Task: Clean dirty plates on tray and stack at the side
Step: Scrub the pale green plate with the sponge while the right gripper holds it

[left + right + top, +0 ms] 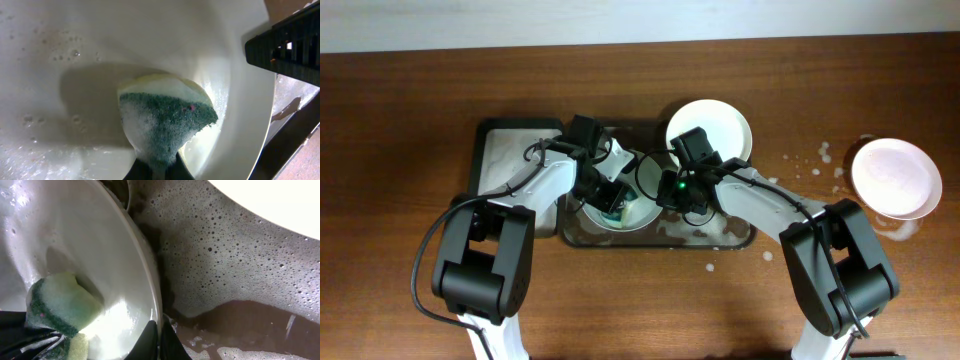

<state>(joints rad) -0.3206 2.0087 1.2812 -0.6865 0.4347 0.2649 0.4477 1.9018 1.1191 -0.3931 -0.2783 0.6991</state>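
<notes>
Left wrist shows left jaws clamping sponge [165, 120]; right jaws pinch plate [100, 245] rim.

Left arm [535, 185] and right arm [760, 200] have white links, black joints, looping cables.

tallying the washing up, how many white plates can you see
3: first plate in the tray beneath both arms, second plate at the tray's far right corner, third plate on the table at right. The arms could hide another.
</notes>
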